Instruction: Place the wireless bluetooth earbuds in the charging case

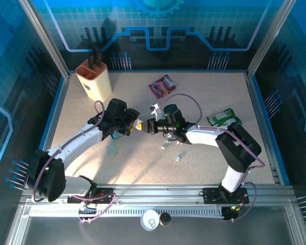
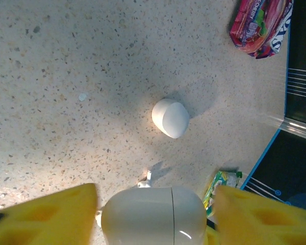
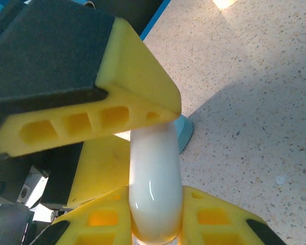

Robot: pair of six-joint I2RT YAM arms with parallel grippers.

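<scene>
1. Right end effector clamps the white charging case; left end effector stands apart, flanking that case.
2. Two earbuds lie on the worktop near the case, toward the arm bases.
3. Probably light, glossy and slippery: pinch the body gently.

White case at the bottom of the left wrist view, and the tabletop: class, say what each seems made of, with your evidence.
White case: probably hard plastic, glossy; it shows a sharp glint and a thin seam line. Tabletop: speckled stone or stone-look laminate, matt; it has dark flecks and no sharp reflections.
</scene>
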